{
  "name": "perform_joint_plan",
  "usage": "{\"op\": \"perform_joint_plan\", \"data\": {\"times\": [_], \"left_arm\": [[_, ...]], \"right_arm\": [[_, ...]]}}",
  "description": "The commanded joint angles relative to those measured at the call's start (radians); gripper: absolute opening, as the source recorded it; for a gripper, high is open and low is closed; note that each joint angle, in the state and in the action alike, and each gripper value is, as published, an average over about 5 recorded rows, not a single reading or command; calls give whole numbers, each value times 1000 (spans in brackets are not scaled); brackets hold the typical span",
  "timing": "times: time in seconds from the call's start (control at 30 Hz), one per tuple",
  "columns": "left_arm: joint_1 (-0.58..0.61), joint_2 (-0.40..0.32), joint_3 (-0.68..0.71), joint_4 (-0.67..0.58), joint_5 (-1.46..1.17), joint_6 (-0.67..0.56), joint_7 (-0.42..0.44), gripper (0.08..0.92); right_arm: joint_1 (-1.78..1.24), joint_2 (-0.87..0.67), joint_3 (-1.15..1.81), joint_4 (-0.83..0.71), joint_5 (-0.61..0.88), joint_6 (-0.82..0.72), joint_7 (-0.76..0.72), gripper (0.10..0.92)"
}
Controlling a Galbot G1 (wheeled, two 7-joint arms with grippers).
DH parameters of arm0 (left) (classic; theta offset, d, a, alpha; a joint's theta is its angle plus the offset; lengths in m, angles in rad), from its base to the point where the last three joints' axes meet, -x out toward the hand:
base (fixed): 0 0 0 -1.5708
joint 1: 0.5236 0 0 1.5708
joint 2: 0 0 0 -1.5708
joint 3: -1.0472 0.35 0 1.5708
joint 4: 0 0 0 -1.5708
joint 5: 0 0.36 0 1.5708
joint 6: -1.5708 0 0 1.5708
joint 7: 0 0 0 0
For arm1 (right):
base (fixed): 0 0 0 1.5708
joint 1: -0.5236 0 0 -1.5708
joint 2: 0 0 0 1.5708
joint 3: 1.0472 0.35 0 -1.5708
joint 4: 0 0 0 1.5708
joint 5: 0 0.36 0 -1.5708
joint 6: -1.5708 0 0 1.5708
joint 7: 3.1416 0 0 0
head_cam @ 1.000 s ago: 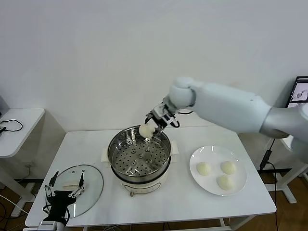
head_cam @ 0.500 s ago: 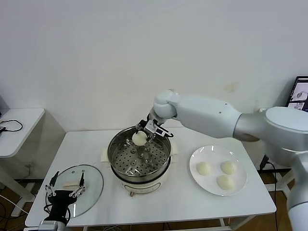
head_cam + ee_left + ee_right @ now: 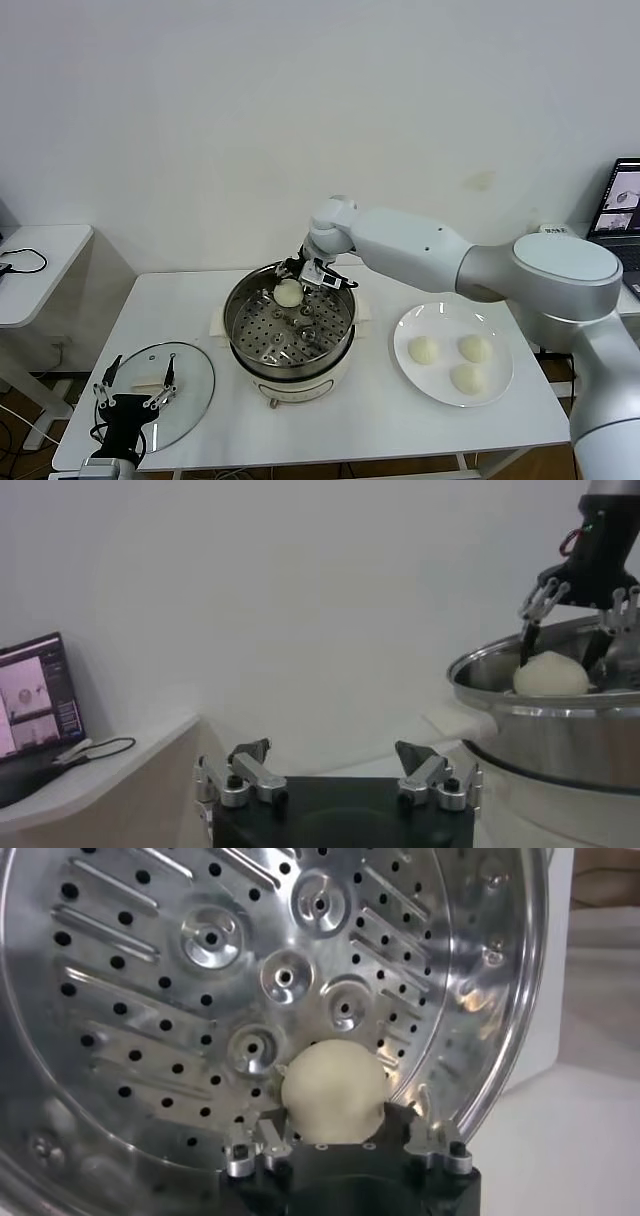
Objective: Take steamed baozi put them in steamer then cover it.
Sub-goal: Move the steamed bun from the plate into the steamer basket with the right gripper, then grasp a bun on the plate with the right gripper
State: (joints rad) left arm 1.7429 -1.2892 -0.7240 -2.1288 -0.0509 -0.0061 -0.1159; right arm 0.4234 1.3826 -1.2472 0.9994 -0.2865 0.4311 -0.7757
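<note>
You have a white table in front of a plain white wall. A round white plate lies on the table's right half. To the far left stands a smaller white side table with a black cable lying on it. At the far right edge you can see part of a laptop screen.

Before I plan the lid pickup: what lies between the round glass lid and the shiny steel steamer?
In the head view, only bare white tabletop separates the round glass lid from the shiny steel steamer.
</note>
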Motion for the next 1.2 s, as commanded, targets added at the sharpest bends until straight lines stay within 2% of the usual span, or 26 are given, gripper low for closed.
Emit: {"op": "perform_joint_plan", "data": {"times": [0.03, 0.13, 0.23, 0.33, 0.43, 0.63, 0.83, 1.0, 1.2], "left_arm": [[1, 0, 0, -1, 0, 0, 0, 823], [2, 2, -1, -5, -1, 1, 0, 823], [3, 6, -3, -16, -4, 13, -6, 823], [1, 9, -5, -40, -25, 79, -25, 823], [-7, 15, -6, -65, -51, 159, -45, 823], [-16, 29, -3, -91, -56, 209, -55, 823], [-24, 48, -1, -84, -54, 205, -55, 823], [-34, 56, 8, -68, -41, 205, -49, 823], [-36, 59, 5, -52, -30, 206, -45, 823]], "right_arm": [[16, 5, 1, 2, 34, 15, 3, 812], [92, -44, -18, 89, 153, -65, -51, 822], [185, -119, -45, 212, 318, -212, -120, 823], [257, -217, -60, 335, 451, -384, -158, 823], [299, -329, -61, 440, 491, -526, -178, 823], [321, -579, -82, 628, 509, -688, -183, 823], [254, -812, -106, 747, 444, -737, -173, 823], [109, -899, -65, 751, 372, -737, -163, 823], [-134, -904, 80, 694, 301, -743, -159, 823]]}}
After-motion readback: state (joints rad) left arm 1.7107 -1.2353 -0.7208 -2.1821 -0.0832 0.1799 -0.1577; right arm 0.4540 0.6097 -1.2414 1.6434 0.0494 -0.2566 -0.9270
